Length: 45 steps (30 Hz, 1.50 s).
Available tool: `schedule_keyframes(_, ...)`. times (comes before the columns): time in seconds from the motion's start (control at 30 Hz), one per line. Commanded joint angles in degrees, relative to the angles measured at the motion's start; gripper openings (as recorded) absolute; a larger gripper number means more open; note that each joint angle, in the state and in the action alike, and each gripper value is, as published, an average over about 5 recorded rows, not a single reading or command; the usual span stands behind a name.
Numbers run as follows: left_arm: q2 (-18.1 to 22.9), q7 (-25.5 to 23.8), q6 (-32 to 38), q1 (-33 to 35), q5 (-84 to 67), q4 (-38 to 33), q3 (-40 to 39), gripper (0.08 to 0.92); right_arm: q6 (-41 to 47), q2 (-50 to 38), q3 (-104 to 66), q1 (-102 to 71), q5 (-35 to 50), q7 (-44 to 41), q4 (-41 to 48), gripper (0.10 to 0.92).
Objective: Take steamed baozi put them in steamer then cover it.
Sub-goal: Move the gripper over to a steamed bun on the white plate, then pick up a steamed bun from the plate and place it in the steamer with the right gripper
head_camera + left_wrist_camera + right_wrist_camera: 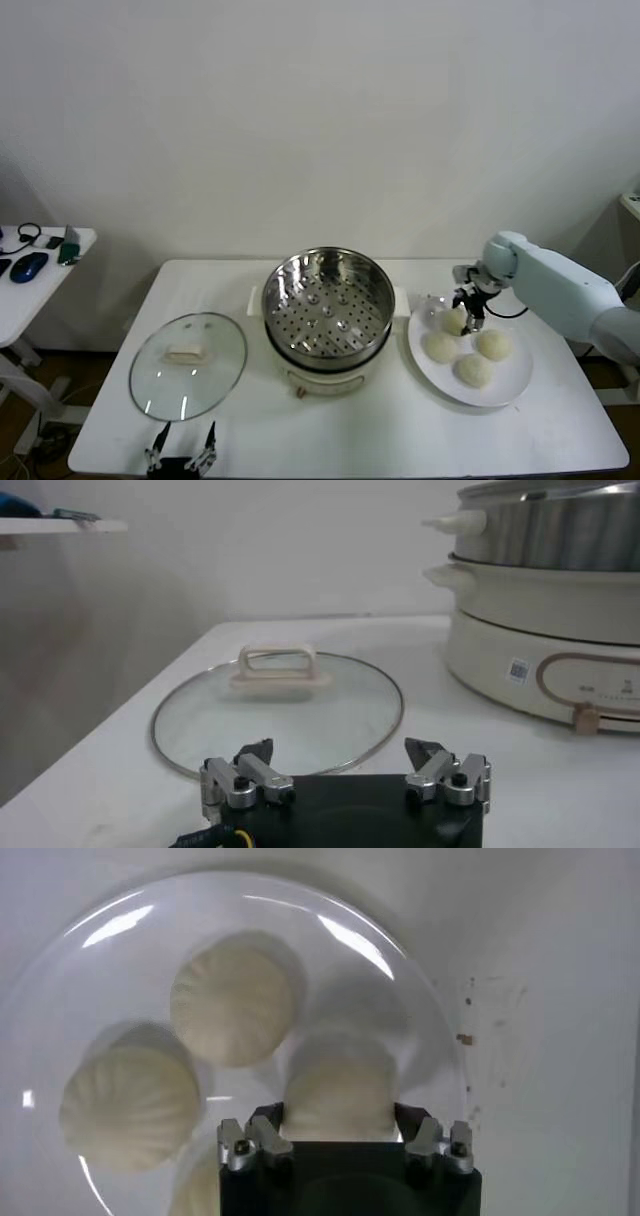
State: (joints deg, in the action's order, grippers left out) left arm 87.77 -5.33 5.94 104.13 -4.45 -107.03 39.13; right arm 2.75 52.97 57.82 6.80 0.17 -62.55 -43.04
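Four cream-white baozi lie on a white plate (520,385) at the right. My right gripper (468,318) is down over the plate's far-left baozi (453,320), and in the right wrist view its fingers are closing in on both sides of that baozi (338,1088). The baozi still rests on the plate (400,958). The other three (440,346) (493,344) (473,370) lie beside it. The shiny steamer (327,300) stands open in the middle, its perforated tray bare. The glass cover (188,365) lies flat to its left. My left gripper (182,450) is open and parked at the front edge, just before the cover (278,715).
A side table (40,290) with a mouse and small items stands at the far left. The steamer's cream base (560,630) rises close beside the left gripper (340,755). The white wall is behind the table.
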Motion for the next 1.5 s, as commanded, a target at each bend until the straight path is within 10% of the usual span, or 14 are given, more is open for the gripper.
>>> schedule_keyframes(0.03, 0.1, 0.1, 0.0, 0.1, 0.2, -0.2, -0.1, 0.823, -1.3, -2.7, 6.2, 8.1, 2.8, 0.1, -8.0, 0.707)
schedule_keyframes(0.47, 0.1, 0.1, 0.1, 0.6, 1.0, -1.1, -0.7, 0.823, -14.5, 4.6, 27.9, 49.0, 18.9, -1.7, -27.7, 0.696)
schedule_keyframes(0.77, 0.0, 0.0, 0.3, 0.4, 0.9, -1.8, -0.7, 0.823, -20.9, 14.8, 29.8, 50.2, 13.0, 2.9, -42.1, 0.696)
schedule_keyframes(1.5, 0.1, 0.8, 1.1, 1.1, 0.5, -2.7, 0.0, 0.823, -34.6, 26.8, 24.0, 22.2, -10.5, 8.2, -10.3, 0.696)
